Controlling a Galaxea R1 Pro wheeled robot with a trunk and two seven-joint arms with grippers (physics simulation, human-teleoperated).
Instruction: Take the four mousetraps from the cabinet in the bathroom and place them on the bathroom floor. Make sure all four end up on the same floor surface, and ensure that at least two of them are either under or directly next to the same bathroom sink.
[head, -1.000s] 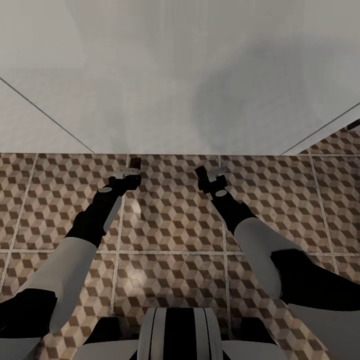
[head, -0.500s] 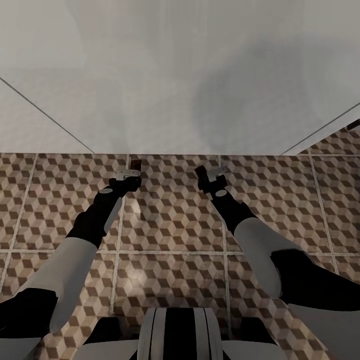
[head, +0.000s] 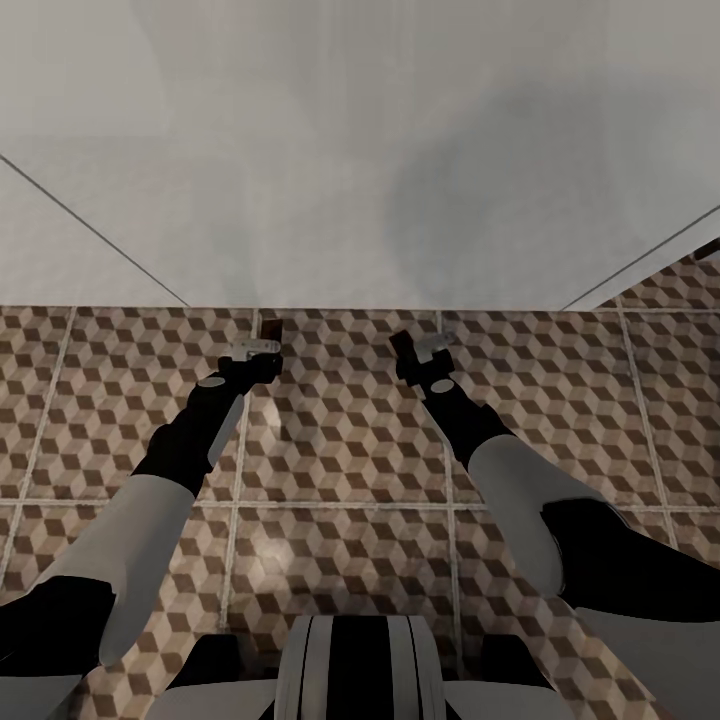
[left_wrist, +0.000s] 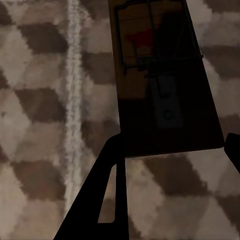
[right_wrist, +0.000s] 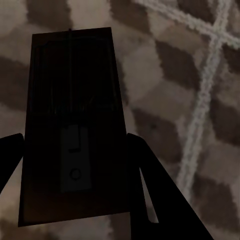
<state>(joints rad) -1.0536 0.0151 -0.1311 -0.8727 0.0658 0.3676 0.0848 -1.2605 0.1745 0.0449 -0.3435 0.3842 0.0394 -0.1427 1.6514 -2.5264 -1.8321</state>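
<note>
Both arms reach forward, low over the bathroom floor (head: 340, 430) with its cube-pattern tiles. My left gripper (head: 262, 346) (left_wrist: 172, 142) is shut on a mousetrap (head: 270, 327) (left_wrist: 160, 75), a brown board with wire and a red mark, its dark fingers (left_wrist: 107, 170) flanking the near end. My right gripper (head: 418, 347) (right_wrist: 74, 140) is shut on a second mousetrap (head: 402, 345) (right_wrist: 72, 115), which looks dark in shadow. Both traps hang close above the tiles; I cannot tell if they touch. The cabinet is out of view. I cannot tell whether the white surface ahead belongs to the sink.
A broad white surface (head: 360, 150) with thin dark seams rises right behind the grippers, meeting the tiles along a straight edge. More patterned floor shows at the far right (head: 680, 290). My own base (head: 350, 670) sits at the near edge.
</note>
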